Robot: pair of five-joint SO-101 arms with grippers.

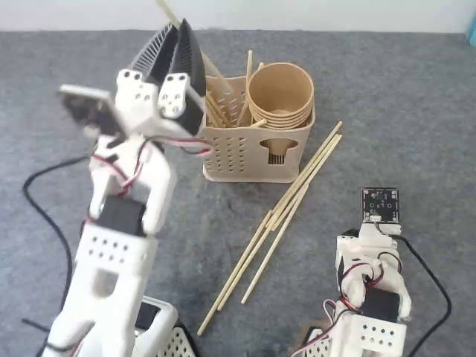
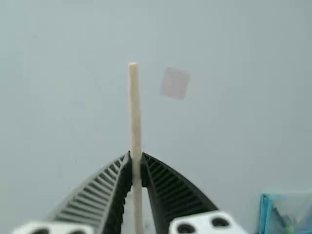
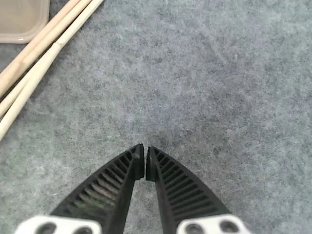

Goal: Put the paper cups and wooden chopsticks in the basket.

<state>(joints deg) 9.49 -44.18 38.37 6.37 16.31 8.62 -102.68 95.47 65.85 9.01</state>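
My left gripper [image 1: 178, 30] is raised beside the basket [image 1: 223, 160], shut on one wooden chopstick [image 1: 165, 9] that slants down toward the basket's left compartment. In the left wrist view that chopstick [image 2: 133, 112] stands up between the closed fingers of the left gripper [image 2: 135, 158]. Stacked paper cups [image 1: 281, 93] sit in the basket's right compartment, and several chopsticks [image 1: 223, 108] lean in the left one. Several more chopsticks [image 1: 282, 216] lie on the grey mat in front of the basket. My right gripper [image 3: 146, 148] hangs shut and empty over the mat, beside those chopsticks [image 3: 39, 53].
Grey carpet [image 1: 409, 111] covers the table. A corner of the basket [image 3: 19, 19] shows in the right wrist view. The right arm's body [image 1: 372, 275] sits at the front right. A blue object [image 2: 285, 214] stands against the pale wall.
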